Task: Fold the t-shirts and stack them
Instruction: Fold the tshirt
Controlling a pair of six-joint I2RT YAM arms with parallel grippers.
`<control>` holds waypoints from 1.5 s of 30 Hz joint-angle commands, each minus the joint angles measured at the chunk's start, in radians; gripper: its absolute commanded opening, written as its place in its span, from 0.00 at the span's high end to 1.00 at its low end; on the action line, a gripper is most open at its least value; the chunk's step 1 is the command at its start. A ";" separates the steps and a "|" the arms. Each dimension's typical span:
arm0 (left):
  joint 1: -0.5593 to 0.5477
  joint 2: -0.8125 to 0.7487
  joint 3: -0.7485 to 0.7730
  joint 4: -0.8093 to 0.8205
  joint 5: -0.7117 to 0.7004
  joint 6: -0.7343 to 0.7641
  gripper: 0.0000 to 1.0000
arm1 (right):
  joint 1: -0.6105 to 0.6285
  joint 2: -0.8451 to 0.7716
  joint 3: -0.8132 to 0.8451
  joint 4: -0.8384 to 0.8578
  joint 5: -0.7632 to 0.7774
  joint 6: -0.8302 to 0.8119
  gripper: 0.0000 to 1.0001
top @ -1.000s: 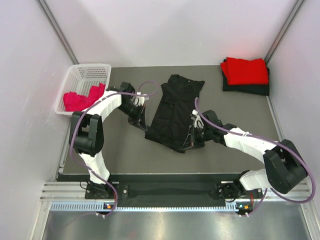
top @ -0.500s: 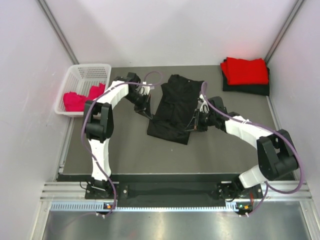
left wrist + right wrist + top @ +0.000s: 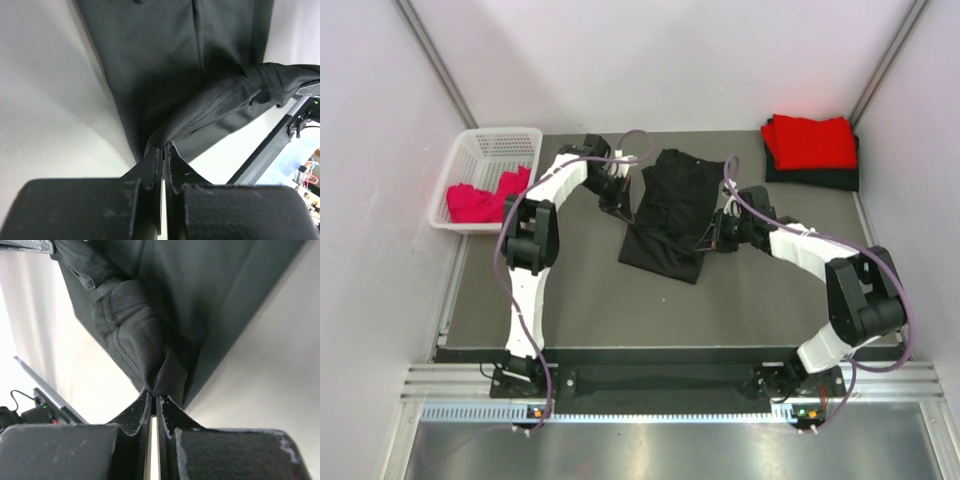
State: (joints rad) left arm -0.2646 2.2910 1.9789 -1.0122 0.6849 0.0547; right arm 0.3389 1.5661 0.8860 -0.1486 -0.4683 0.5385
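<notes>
A black t-shirt (image 3: 670, 210) lies partly folded on the grey table, a long narrow shape. My left gripper (image 3: 620, 203) is shut on its left edge; in the left wrist view the jaws (image 3: 165, 150) pinch a lifted fold of the black cloth (image 3: 200, 75). My right gripper (image 3: 716, 236) is shut on its right edge; in the right wrist view the jaws (image 3: 154, 395) pinch a bunched fold of the black cloth (image 3: 200, 300). A folded red t-shirt (image 3: 810, 140) lies on a folded black one (image 3: 815, 178) at the back right. A pink-red shirt (image 3: 480, 198) lies in the basket.
A white lattice basket (image 3: 500, 150) stands at the back left by the left wall. White walls close in both sides and the back. The metal rail (image 3: 650, 385) with the arm bases runs along the near edge.
Both grippers have carried the near hem of the black t-shirt away from the bases, toward the back. The shirt now lies shorter and doubled over.
</notes>
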 commanded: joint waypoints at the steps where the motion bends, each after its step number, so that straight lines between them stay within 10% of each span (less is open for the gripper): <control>1: -0.010 0.024 0.057 0.034 0.019 0.007 1.00 | -0.029 0.018 0.051 0.047 0.026 -0.040 1.00; 18: -0.041 0.117 0.198 0.110 -0.068 -0.009 1.00 | -0.090 0.202 0.206 0.089 0.034 -0.103 0.98; 22: -0.051 0.099 0.239 0.104 -0.172 -0.021 0.85 | -0.090 0.204 0.225 0.054 0.063 -0.123 0.42; 29: -0.035 -0.126 0.105 0.124 -0.286 -0.024 0.39 | -0.133 -0.024 0.138 -0.078 0.054 -0.091 0.40; 37: -0.005 -0.261 -0.315 0.067 -0.070 -0.102 0.40 | -0.012 -0.084 -0.146 -0.054 -0.061 0.050 0.40; 45: 0.062 -0.216 -0.419 0.084 0.041 -0.139 0.40 | 0.023 0.052 -0.162 0.061 -0.090 0.130 0.42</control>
State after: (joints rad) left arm -0.2302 2.0712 1.5539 -0.9405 0.6506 -0.0605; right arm 0.3519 1.5723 0.6956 -0.1631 -0.5819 0.6395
